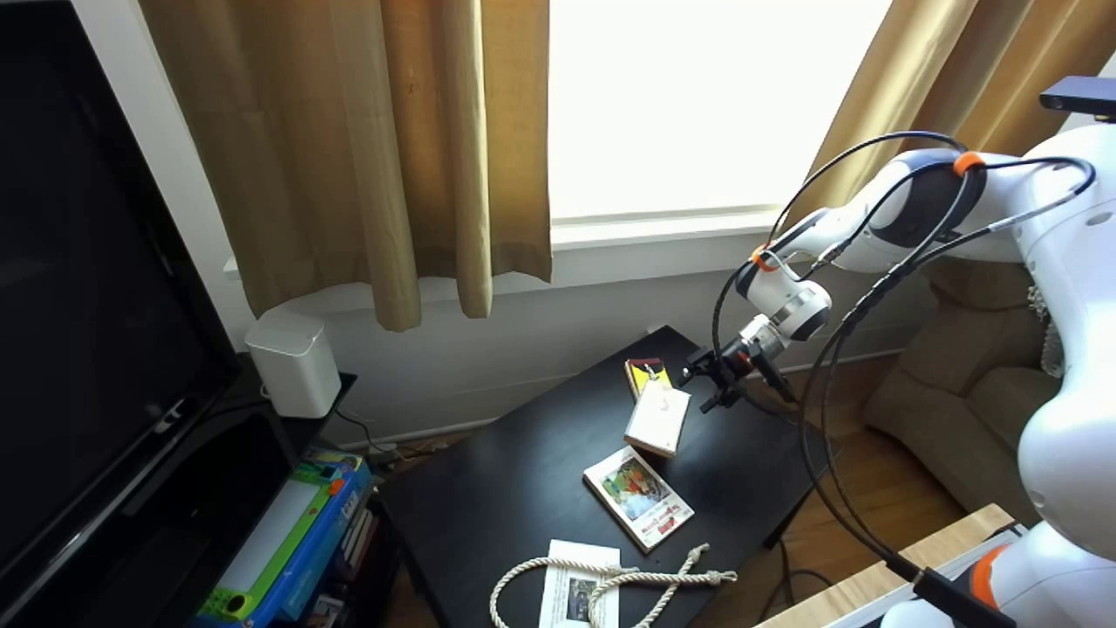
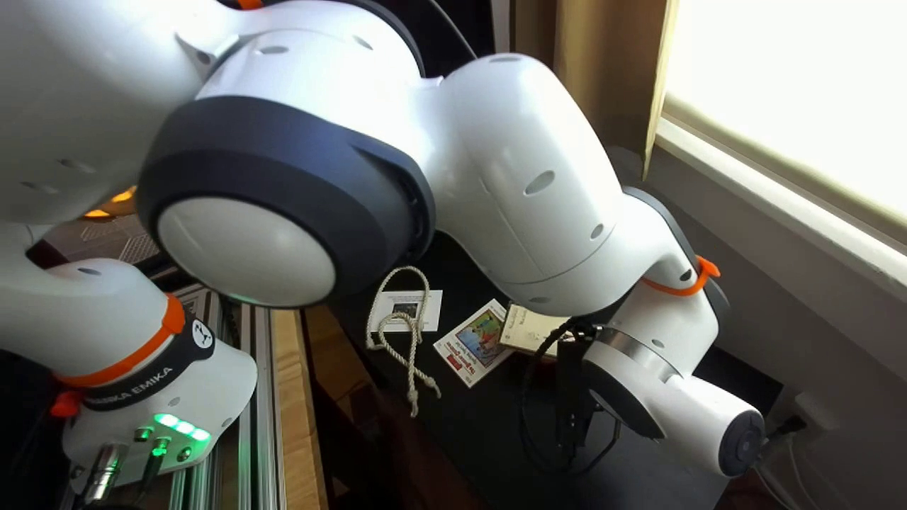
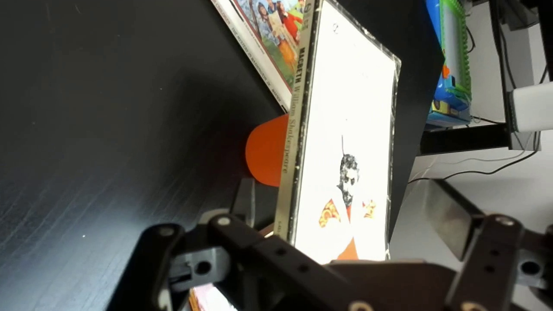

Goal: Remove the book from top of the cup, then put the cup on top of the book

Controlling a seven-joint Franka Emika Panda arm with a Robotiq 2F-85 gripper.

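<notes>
Book (image 3: 350, 108) sitting on top of the cup (image 3: 268, 151), gripper (image 1: 697, 390) hanging right by it

In an exterior view, the book is the small pale one above the dark table (image 1: 497, 497), and the gripper is just beside it, on the book's right in that shot. A yellow, red and black item (image 1: 647, 373) pokes out from behind the book's upper end. Near the book's lower end there's a paperback (image 1: 638, 501) with a colourful picture cover. Well apart from the book, further down, lies a white page (image 1: 558, 593) with a rope (image 1: 671, 577) looped over it. Can't really make out the cup from this angle.

In an exterior view, the arm (image 2: 524, 198) covers part of the book, so you just get its cream cover showing to the left of the dark gripper. The paperback is right next to the book, page and rope well apart on that same side. Can't read the fingers here.

Wrist view is the good one. The book's spine says MACBETH William Shakespeare. The orange-red cup is under the book, one side bulging out past that spine. The gripper's spread wide and has hold of nothing: one finger (image 3: 248, 201) is just by the spine near the book's lower end (touching or not, can't tell), its mate (image 3: 449, 216) is on the opposite side, apart from the book.
</notes>
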